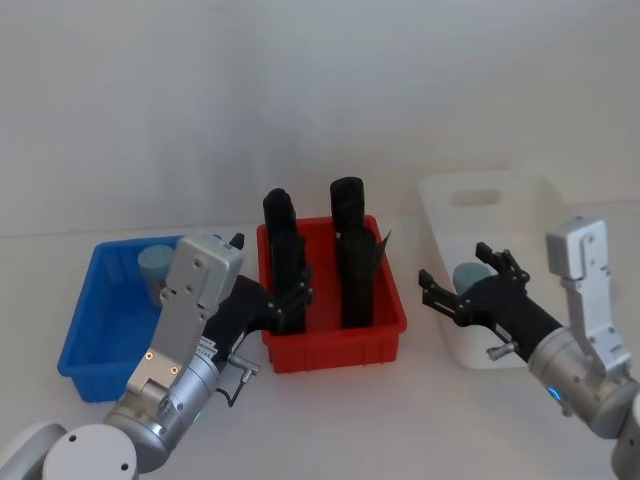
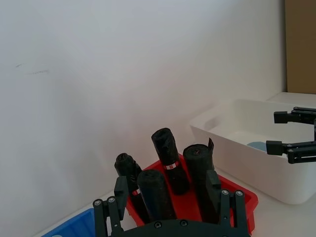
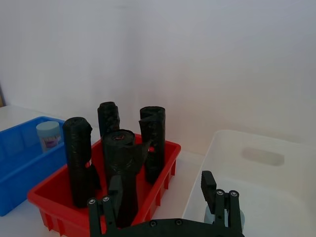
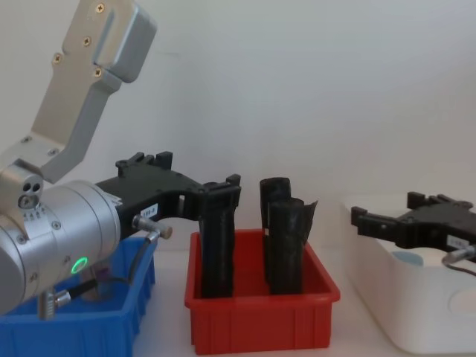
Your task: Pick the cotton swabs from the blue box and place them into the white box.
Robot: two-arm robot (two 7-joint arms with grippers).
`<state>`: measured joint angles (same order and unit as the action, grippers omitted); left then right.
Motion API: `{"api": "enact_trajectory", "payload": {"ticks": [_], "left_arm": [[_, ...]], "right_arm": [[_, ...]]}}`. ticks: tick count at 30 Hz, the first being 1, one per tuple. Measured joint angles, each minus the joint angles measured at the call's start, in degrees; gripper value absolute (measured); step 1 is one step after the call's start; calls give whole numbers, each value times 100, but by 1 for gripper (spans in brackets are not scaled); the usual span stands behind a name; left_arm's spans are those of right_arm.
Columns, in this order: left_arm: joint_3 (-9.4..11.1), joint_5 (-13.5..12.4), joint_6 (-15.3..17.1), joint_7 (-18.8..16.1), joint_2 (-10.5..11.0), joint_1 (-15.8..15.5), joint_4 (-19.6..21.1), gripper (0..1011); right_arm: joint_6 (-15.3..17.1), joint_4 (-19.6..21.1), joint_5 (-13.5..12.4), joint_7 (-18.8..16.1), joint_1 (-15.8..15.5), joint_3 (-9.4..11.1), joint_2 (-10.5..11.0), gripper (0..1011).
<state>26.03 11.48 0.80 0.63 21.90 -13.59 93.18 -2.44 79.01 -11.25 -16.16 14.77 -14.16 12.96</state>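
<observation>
The blue box (image 1: 85, 335) sits at the left and holds one cotton swab jar (image 1: 155, 265) with a pale blue lid, also seen in the right wrist view (image 3: 48, 136). The white box (image 1: 500, 200) stands at the right. A second cotton swab jar (image 1: 470, 276) rests inside it, lid up (image 2: 256, 145). My right gripper (image 1: 455, 265) hovers open over the white box's near-left part, just above that jar, with nothing between its fingers. Between the blue box and the red bin my left gripper (image 1: 292, 300) hangs open and empty.
A red bin (image 1: 335, 345) with several tall black rolls (image 1: 350, 250) stands between the two boxes, right next to the left gripper's fingers. A plain white wall rises behind the table.
</observation>
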Motion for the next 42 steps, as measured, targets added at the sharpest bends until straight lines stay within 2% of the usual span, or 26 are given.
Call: {"api": "enact_trajectory", "payload": {"ticks": [1, 4, 17, 34, 42], "left_arm": [[0, 0, 0, 0, 0, 0, 0, 1004], [0, 0, 0, 0, 0, 0, 0, 1004], [0, 0, 0, 0, 0, 0, 0, 1004], [0, 0, 0, 0, 0, 0, 0, 1004], [0, -1, 0, -1, 0, 0, 0, 1004]], "right_arm": [[0, 0, 0, 0, 0, 0, 0, 1002], [-99, -425, 88, -187, 285, -57, -132, 1002], [-446, -1814, 351, -696, 1176, -246, -555, 1002], [-889, -3388, 538, -1048, 2130, -414, -984, 1002], [-1165, -4284, 601, -1132, 2630, -466, -1189, 1002]]}}
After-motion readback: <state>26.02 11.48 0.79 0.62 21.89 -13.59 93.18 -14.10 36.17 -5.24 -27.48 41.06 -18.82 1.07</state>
